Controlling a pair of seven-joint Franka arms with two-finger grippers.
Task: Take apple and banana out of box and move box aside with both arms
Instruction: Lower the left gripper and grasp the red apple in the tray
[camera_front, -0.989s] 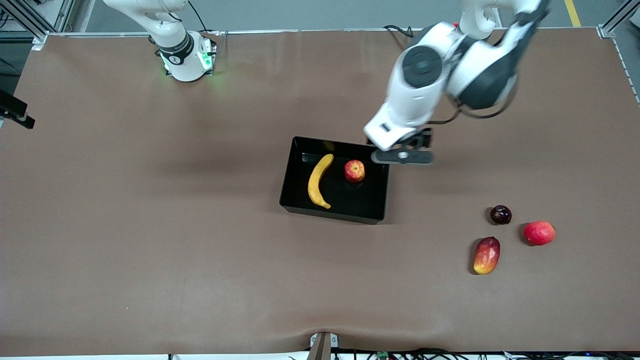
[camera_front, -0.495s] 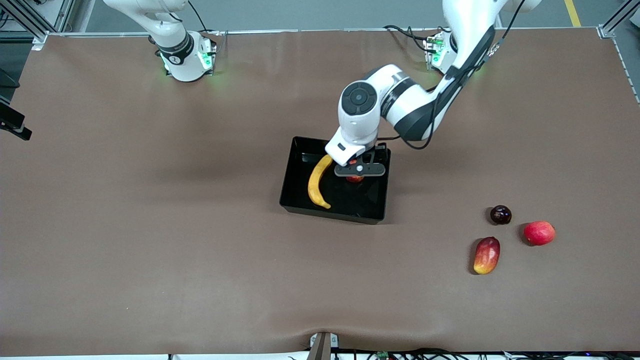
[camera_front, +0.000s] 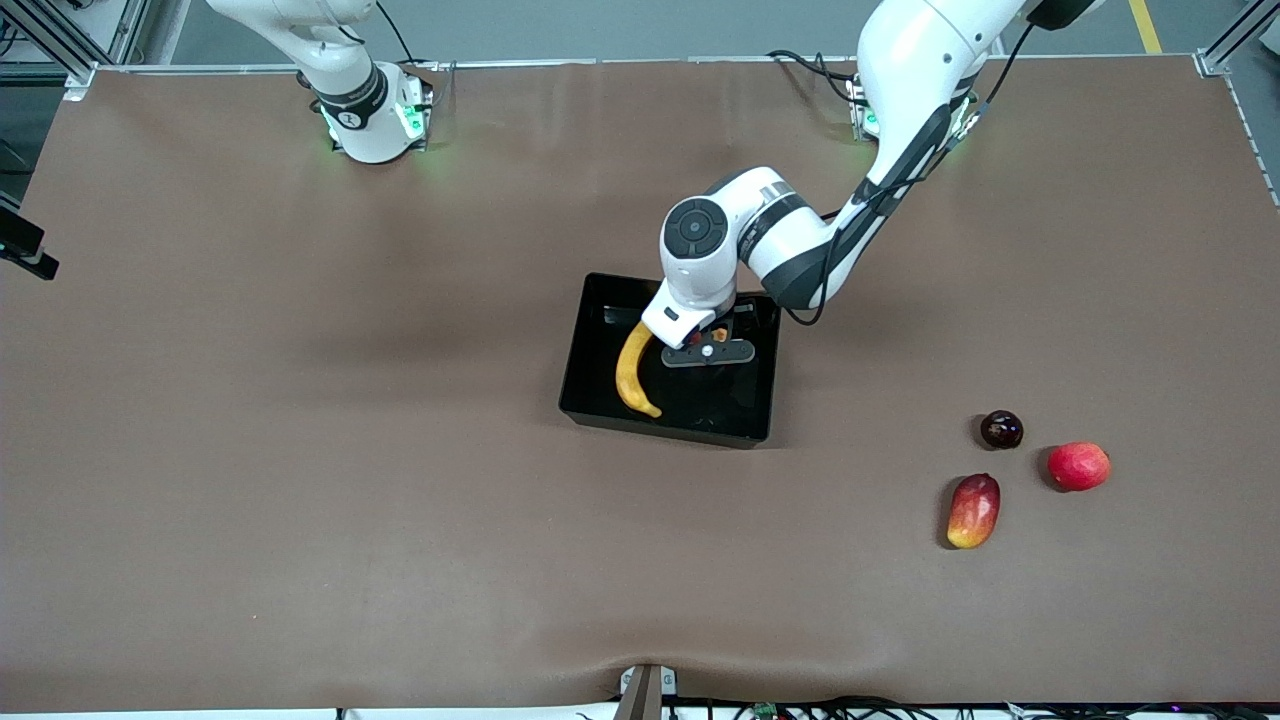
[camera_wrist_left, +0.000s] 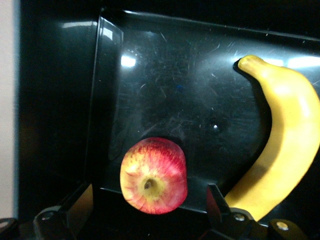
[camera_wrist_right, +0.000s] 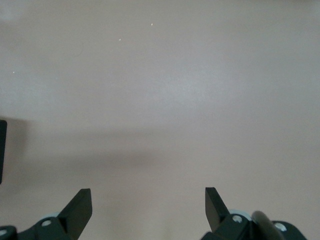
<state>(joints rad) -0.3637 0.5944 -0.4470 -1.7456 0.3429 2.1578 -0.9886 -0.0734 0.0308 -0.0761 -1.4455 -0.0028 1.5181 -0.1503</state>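
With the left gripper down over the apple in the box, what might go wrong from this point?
1. The open left gripper straddles the apple with a finger right beside the banana; closing may nudge or pinch the banana.
2. The round apple sits on the glossy box floor; an off-centre squeeze may let it slip or roll.
3. The right gripper waits open over bare table.
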